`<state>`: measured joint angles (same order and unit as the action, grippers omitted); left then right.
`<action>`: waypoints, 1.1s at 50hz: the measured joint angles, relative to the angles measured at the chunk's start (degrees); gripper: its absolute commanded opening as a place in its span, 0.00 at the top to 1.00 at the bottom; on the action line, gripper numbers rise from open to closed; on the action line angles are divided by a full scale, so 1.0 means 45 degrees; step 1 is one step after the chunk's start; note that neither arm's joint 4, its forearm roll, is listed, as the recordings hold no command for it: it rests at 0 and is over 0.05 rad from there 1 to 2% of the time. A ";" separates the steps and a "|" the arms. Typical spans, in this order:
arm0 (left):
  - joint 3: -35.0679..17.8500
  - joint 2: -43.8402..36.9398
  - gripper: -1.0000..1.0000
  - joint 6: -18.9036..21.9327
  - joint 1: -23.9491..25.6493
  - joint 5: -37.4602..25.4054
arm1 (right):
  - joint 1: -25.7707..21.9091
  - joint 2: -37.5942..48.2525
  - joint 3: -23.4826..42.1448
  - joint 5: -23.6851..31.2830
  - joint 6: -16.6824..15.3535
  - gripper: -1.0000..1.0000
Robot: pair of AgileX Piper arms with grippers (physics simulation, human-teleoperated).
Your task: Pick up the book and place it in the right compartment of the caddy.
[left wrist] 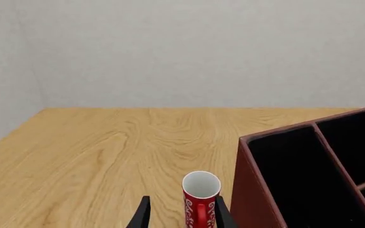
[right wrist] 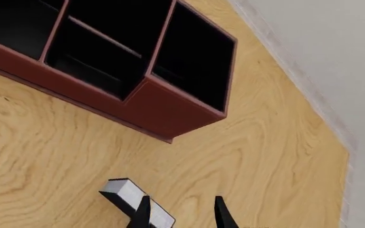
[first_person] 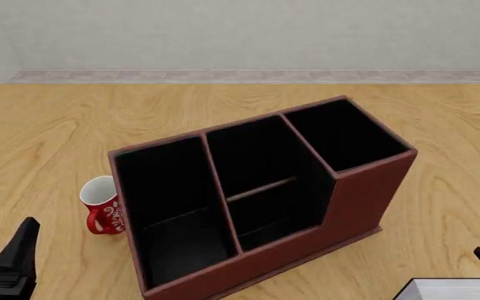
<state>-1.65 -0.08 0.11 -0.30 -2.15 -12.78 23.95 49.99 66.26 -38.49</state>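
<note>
The dark red-brown caddy stands mid-table, and its tall squarish right compartment holds nothing. The caddy and that compartment also show in the right wrist view. The book lies flat on the table in front of the caddy's right end, showing pale grey-white; in the front view it is cut off by the bottom edge. My right gripper is open above the table, with one finger over the book's end. It holds nothing. My left gripper is open and empty.
A small red-and-white mug stands upright just left of the caddy's wide low end, and it lies ahead of my left gripper's fingers. The caddy's wall is close beside it. Bare wooden table stretches to the far left.
</note>
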 measured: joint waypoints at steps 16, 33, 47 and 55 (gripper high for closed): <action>0.0003 0.0007 0.00 0.0003 0.0045 -0.0012 | -0.0386 0.0453 -0.0068 0.0764 -0.0162 0.00; 0.0015 0.0016 0.00 0.0004 0.0058 -0.0009 | -0.0664 0.0662 -0.0961 0.0793 -0.0293 0.00; 0.0004 0.0011 0.00 0.0004 0.0058 -0.0011 | -0.0806 0.1000 -0.1738 0.0363 -0.0334 0.00; 0.0003 0.0016 0.00 0.0005 0.0058 -0.0016 | -0.0922 0.1257 -0.2084 0.0076 -0.0231 0.00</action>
<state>-1.63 0.00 0.13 -0.04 -2.23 -16.92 29.60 40.62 66.60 -39.53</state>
